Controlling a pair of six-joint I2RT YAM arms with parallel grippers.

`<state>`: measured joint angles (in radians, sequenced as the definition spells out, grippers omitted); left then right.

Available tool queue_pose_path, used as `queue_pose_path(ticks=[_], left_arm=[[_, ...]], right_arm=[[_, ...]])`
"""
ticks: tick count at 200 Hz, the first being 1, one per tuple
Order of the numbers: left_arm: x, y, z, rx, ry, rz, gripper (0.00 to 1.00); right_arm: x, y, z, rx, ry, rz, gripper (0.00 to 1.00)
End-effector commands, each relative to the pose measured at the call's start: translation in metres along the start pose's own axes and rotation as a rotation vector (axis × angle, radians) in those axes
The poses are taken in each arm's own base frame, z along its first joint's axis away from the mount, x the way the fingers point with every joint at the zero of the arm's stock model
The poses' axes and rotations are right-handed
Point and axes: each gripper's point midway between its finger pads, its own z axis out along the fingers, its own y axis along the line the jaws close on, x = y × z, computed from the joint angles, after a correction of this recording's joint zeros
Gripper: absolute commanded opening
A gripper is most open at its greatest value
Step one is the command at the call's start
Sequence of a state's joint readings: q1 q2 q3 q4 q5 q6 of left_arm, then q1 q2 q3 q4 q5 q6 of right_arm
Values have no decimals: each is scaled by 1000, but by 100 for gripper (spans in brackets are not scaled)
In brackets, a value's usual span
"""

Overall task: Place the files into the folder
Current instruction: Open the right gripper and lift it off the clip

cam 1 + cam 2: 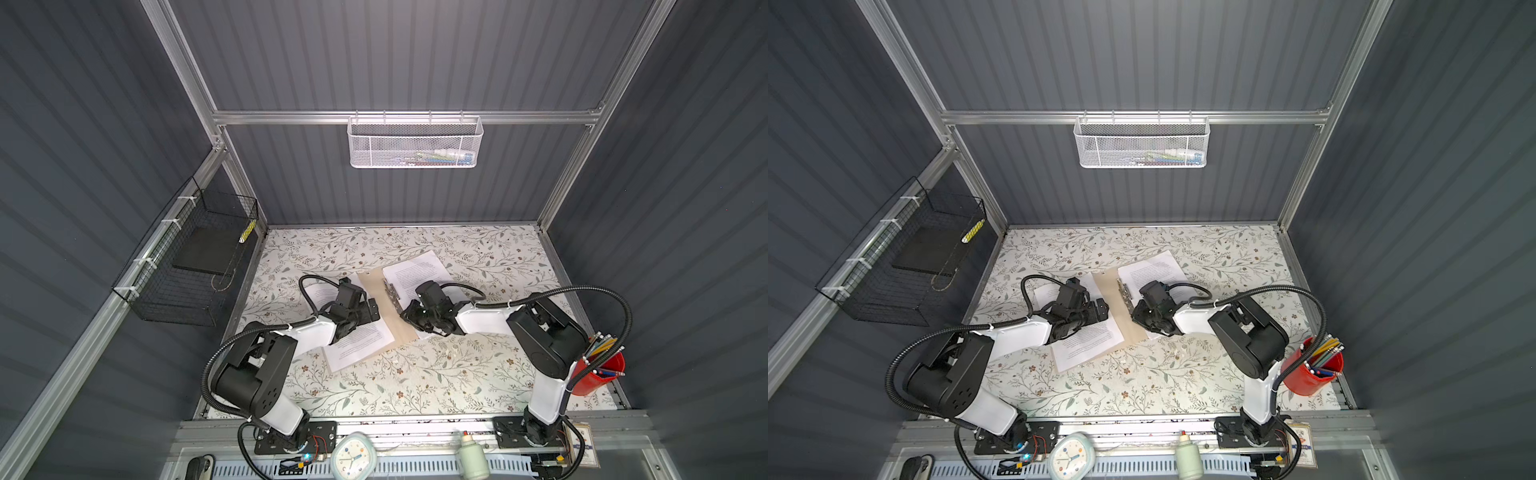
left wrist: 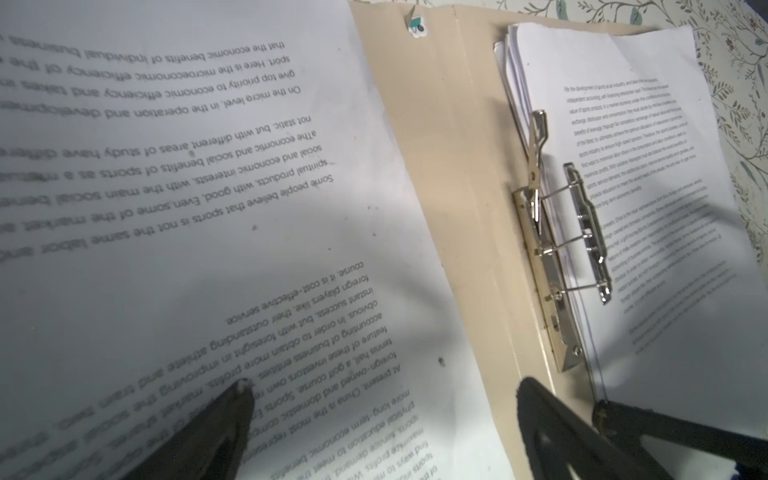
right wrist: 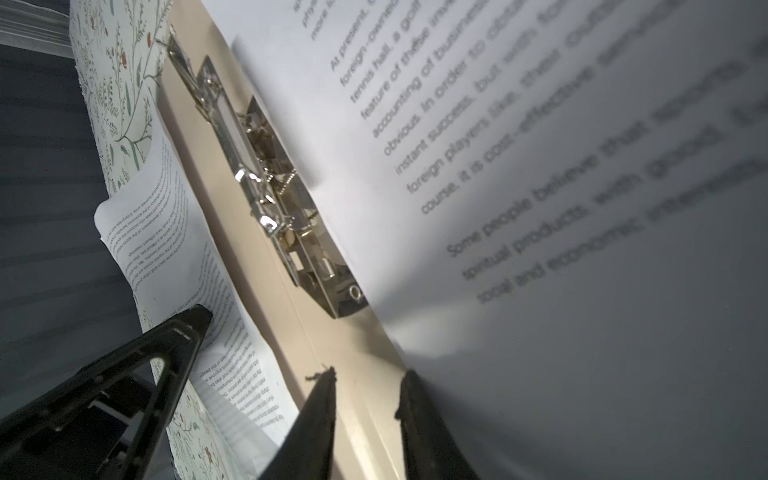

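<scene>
A tan folder point(image 1: 374, 286) lies open on the floral tabletop point(image 1: 415, 386), with a metal clip point(image 2: 557, 232) along its spine. Printed files rest on both flaps: a sheet point(image 1: 361, 345) on the left flap and a stack point(image 1: 415, 270) on the right, its edge at the clip. The left end effector point(image 1: 373, 311) hovers low over the sheet, jaws spread wide and empty. The right end effector point(image 3: 369, 376) sits by the spine near the clip, jaws slightly parted, gripping nothing.
</scene>
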<state>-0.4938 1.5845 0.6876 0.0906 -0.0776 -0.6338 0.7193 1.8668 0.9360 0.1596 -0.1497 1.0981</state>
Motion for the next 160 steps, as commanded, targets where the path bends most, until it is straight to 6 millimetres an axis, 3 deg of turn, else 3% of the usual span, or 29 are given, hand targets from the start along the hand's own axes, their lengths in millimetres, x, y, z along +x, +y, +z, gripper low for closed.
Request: queue_pose_path(ticks=[1,70,96,117,146,160], left_arm=[[103,58,-1,-176,380,-27,100],[101,56,1,-175,388,-24,100],[99,53,1,-166,387,-23,100],[96,48,0,-148,386,-22,100],[89,41,-3,-129,384,8,100],[83,31,-4,-90,384,22,100]], right_arm=[[38,-94,-3,303,127,44,32],[22,-20,-1,43,177,-55,44],[12,-1,-16,-56,178,-59,49],[-14,-13,-44,-24,116,-70,63],[-65,-66,-90,205,-18,-97,80],[-90,-88,-111,291,-60,-82,84]])
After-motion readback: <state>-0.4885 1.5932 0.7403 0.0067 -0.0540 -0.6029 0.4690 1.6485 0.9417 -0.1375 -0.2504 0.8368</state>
